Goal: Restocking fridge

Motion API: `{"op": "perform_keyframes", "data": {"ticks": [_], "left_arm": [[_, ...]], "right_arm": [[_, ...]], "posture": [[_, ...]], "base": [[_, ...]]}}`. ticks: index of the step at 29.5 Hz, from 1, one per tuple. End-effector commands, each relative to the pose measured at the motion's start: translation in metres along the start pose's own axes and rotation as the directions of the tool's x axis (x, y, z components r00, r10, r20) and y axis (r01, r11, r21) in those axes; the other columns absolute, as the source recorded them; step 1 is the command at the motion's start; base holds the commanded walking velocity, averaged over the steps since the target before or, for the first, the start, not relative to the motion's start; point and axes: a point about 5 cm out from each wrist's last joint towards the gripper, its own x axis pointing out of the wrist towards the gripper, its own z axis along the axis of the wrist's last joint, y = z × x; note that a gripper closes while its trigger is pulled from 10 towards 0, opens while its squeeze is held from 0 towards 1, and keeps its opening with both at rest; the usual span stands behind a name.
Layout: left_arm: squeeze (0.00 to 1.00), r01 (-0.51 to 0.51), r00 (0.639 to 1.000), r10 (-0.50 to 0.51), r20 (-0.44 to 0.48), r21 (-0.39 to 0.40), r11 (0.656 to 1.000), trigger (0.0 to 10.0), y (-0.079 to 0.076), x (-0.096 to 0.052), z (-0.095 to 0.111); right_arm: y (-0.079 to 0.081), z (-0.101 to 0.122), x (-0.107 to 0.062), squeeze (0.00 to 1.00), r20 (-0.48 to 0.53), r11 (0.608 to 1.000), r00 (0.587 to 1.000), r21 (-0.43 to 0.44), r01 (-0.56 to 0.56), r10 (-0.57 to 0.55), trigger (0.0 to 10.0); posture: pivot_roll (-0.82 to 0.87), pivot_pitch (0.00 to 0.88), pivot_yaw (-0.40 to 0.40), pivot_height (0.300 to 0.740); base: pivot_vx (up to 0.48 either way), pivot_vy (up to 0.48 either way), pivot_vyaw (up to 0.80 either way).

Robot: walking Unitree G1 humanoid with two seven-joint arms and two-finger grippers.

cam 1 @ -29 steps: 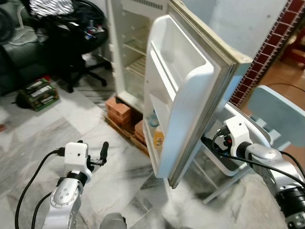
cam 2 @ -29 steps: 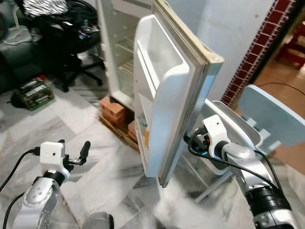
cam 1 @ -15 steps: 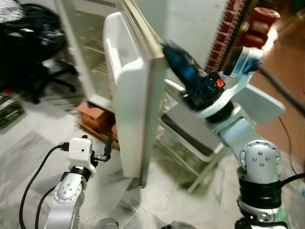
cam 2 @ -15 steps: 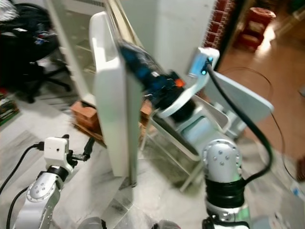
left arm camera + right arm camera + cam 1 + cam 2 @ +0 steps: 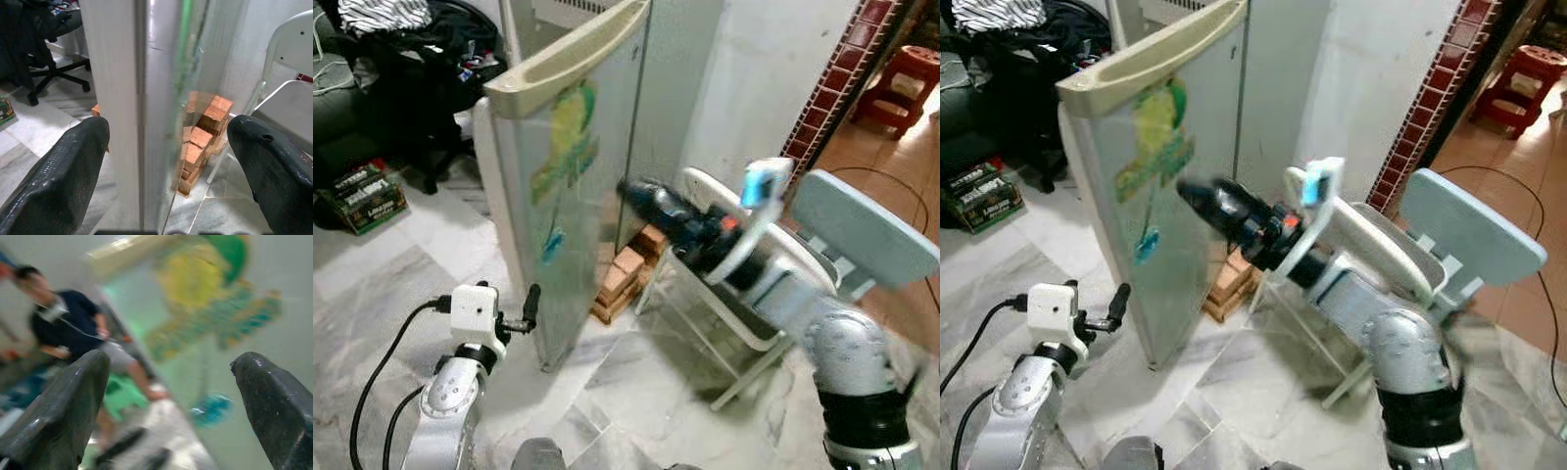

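Stickers [image 5: 561, 147] on glossy flat fridge door [image 5: 597, 225]

Fridge door [image 5: 563, 186]: still partly open, sticking out toward me; only its edge faces the left pincer [image 5: 161, 161], fingers apart.
Bricks [image 5: 625, 274]: stacked at the fridge foot beside the door.
White chair [image 5: 842, 230]: crowds the right side.
Floor [image 5: 382, 264]: open to the left.

Fridge door [image 5: 570, 166]: swung from wide open to partly open, stickered outer face now showing.
Right gripper [image 5: 1197, 196]: raised from behind the door to in front of its outer face.
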Motion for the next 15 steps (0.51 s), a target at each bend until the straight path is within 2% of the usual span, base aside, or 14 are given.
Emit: {"op": "perform_keyframes", "data": {"ticks": [1, 3, 5, 8, 9, 11, 15], "left_arm": [[0.00, -0.065, 0.998, 0.065, 0.005, 0.024, 0.998, 10.0, 0.006, 0.002, 0.002], [0.00, -0.158, 0.987, 0.159, -0.027, 0.028, 0.987, 10.0, 0.016, 0.003, -0.002], [0.00, -0.198, 0.979, 0.197, -0.046, -0.009, 0.980, 10.0, 0.021, 0.003, -0.004], [0.00, -0.192, 0.981, 0.191, -0.044, -0.015, 0.981, 10.0, 0.022, 0.002, -0.003], [0.00, -0.188, 0.981, 0.187, -0.042, -0.012, 0.982, 10.0, 0.021, 0.001, -0.003], [0.00, -0.185, 0.982, 0.184, -0.042, -0.012, 0.983, 10.0, 0.021, 0.001, -0.003], [0.00, -0.186, 0.982, 0.185, -0.039, -0.021, 0.982, 10.0, 0.020, 0.000, -0.004]], "right_arm": [[-0.024, -0.004, 0.006, 0.00, -0.015, 0.961, 0.975, -0.171, 0.218, -0.223, 10.0], [-0.044, -0.006, 0.012, 0.00, 0.028, 0.871, 0.912, -0.285, 0.400, -0.409, 10.0], [-0.047, -0.004, 0.024, 0.00, 0.070, 0.842, 0.895, -0.313, 0.439, -0.440, 10.0], [-0.042, 0.002, 0.043, 0.00, 0.134, 0.854, 0.895, -0.269, 0.446, -0.425, 10.0], [-0.033, 0.001, 0.060, 0.00, 0.142, 0.850, 0.909, -0.321, 0.418, -0.393, 10.0], [-0.029, 0.001, 0.066, 0.00, 0.146, 0.856, 0.917, -0.330, 0.399, -0.371, 10.0], [-0.003, -0.004, 0.093, 0.00, 0.144, 0.898, 0.953, -0.324, 0.299, -0.266, 10.0]], "posture": [[0.11, 0.000, -0.034, 0.740], [0.11, 0.000, -0.034, 0.740], [0.12, 0.000, -0.034, 0.740], [0.13, 0.000, -0.036, 0.740], [0.14, 0.000, -0.038, 0.740], [0.14, 0.000, -0.041, 0.740], [0.15, 0.000, -0.052, 0.740]], "base": [[0.000, 0.000, 0.00], [0.000, 0.000, 0.00], [0.000, 0.000, 0.00], [0.000, 0.000, 0.44], [0.000, 0.000, 0.80], [0.000, 0.000, 0.80], [0.000, 0.000, 0.79]]}}
